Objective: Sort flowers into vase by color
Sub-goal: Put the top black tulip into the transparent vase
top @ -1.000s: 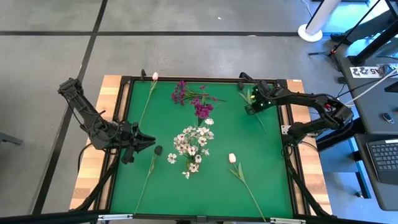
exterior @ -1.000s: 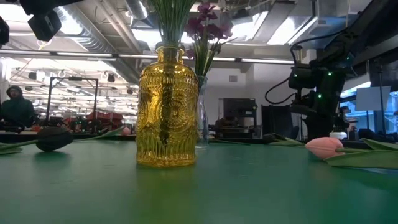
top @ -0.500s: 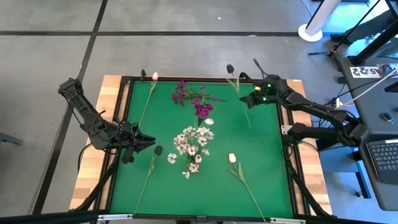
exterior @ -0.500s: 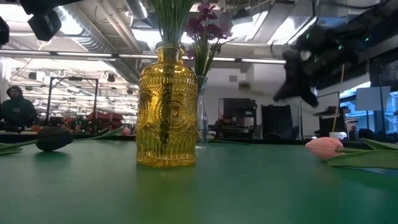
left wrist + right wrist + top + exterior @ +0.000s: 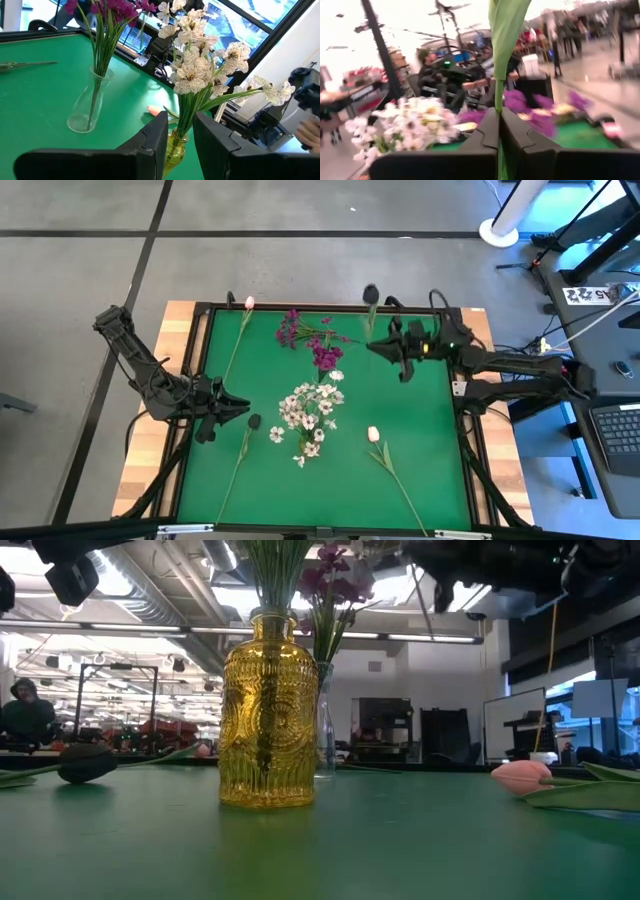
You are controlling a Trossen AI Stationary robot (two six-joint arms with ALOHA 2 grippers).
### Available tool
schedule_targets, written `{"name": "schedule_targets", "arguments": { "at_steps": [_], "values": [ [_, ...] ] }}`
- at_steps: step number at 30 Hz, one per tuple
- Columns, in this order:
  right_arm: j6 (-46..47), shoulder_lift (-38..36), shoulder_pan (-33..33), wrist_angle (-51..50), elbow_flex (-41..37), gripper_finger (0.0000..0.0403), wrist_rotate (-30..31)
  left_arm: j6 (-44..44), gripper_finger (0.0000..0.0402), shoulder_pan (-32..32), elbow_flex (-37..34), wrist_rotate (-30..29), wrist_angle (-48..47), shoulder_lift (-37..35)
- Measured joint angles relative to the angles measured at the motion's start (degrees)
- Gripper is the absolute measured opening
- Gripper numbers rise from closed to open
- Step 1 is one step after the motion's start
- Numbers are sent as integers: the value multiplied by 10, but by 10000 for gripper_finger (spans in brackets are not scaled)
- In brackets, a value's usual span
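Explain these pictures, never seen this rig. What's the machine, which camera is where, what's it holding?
Two dark robot arms work at a green-topped table. One camera looks straight down, one looks level across the tabletop, and one sits on each wrist. Standing on the table are a ribbed yellow glass vase of white blossoms and a clear glass vase of magenta flowers. Lying loose are two pale pink buds and a dark bud, all long-stemmed. The right arm's fingers are shut on the green stem of a dark-budded flower near the far edge. The left arm's fingers are open and empty, at the left side.
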Motion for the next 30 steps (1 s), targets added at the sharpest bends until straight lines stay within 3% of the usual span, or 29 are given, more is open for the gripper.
{"name": "schedule_targets", "arguments": {
  "at_steps": [4,11,21,30],
  "values": [
    [-60,38,80,79,0,3,48,0,87,0,0,0,0,0],
    [-141,141,163,241,0,2,60,0,87,0,0,0,-1,0],
    [-145,300,136,465,0,1,96,0,87,0,0,0,-1,0],
    [-160,360,111,508,9,1,117,0,87,0,0,0,-3,0]
  ]
}}
